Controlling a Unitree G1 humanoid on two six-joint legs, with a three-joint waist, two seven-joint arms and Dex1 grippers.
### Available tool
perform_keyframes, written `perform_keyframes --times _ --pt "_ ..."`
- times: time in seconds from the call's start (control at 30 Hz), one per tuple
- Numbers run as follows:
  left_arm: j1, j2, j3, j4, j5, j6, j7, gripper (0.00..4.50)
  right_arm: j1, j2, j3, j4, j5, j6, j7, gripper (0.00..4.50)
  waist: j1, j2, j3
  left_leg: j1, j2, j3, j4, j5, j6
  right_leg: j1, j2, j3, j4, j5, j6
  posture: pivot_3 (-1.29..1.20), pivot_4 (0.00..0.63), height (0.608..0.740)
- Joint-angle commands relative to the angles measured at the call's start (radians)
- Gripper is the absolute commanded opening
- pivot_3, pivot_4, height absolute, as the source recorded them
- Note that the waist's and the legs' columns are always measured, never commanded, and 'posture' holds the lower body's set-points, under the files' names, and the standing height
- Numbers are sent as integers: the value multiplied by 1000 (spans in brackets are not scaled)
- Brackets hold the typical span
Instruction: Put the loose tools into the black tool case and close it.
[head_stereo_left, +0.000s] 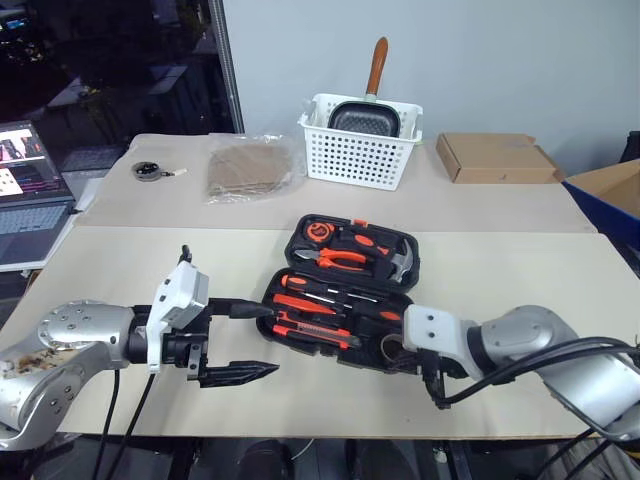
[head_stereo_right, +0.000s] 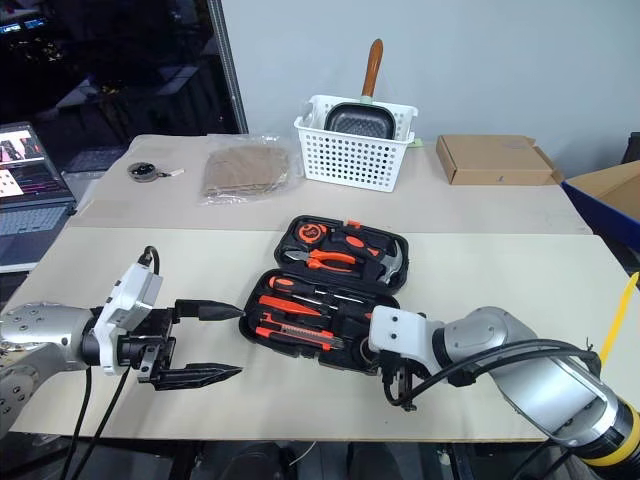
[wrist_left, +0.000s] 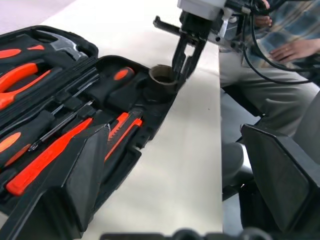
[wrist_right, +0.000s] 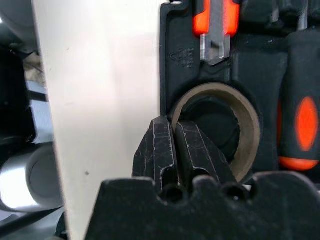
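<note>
Right wrist view: closed jaws pinch tape roll (wrist_right: 247, 131) rim; left jaws wide, empty.

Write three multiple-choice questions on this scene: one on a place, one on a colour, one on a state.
1. Where is the frying pan?
A. in the white basket
B. on the cardboard box
C. in the tool case

2. What colour is the pan's handle?
A. blue
B. orange-brown
C. white

3. How is the black tool case now?
A. shut and latched
B. open, with tools in it
C. open, with nothing in it

Answers:
1. A, the pan stands in the basket behind the case.
2. B, the handle rising above the basket is orange-brown.
3. B, both halves lie open with orange and black tools in the recesses.
</note>
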Motion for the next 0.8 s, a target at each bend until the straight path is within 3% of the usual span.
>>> perform_keyframes --times 0.03,0.13,0.33,0.5,0.8 --pt "-4 -7 0 -5 12 -26 3 4500 -38 -20 -60 -26 39 19 34 8 4 1 0 -1 0 0 0 0 0 -2 0 -2 0 1 1 0 150 740" --pt "-2 -18 -7 -4 23 -32 4 4500 -50 -17 -73 -29 66 32 46 8 6 1 0 -7 -1 0 -2 0 0 -8 0 -7 0 3 -6 0 150 740" --pt "-11 -29 -20 2 29 -39 15 4500 -26 5 -9 13 23 -7 26 8 6 1 0 -20 -3 -5 -3 -1 2 -16 -1 -11 -2 1 -4 0 150 740" --pt "-7 -32 -21 1 34 -44 15 4500 -1 -10 75 51 -45 -52 45 8 5 1 0 -20 -5 -5 0 -2 3 -14 -1 -12 -2 1 -3 0 150 740" --pt "-1 -40 -20 3 44 -50 13 4500 27 0 68 81 -57 -120 91 8 8 1 0 -15 -5 -5 2 -2 3 -10 -1 -13 1 1 -3 0 150 740"
